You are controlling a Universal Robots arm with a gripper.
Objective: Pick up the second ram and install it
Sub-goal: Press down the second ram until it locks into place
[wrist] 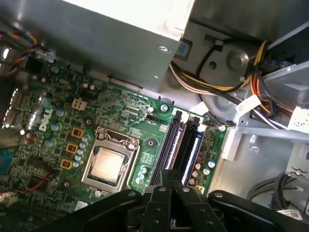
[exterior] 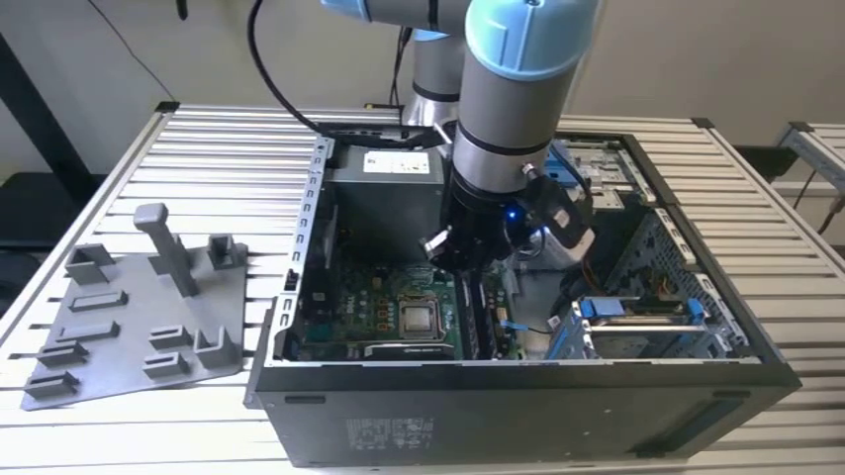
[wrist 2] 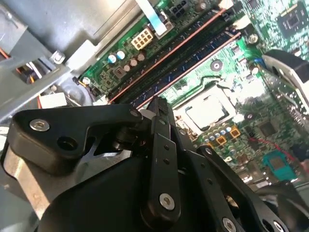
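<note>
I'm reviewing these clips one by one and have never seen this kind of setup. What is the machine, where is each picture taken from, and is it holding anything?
The machine is a single robot arm with grey and light-blue segments, reaching down into an open black desktop computer case that lies on a slatted metal table. The exterior view looks at the whole scene from off the arm. Both wrist views come from cameras riding on the arm, looking past its black gripper at the green motherboard with its square silver processor and long memory slots. Towards the exterior view's left, a grey plastic fixture plate with upright posts rests on the table. The gripper hangs just above the memory slots. No memory stick is between its fingers, but I cannot tell from these pictures whether one already sits in a slot.
</note>
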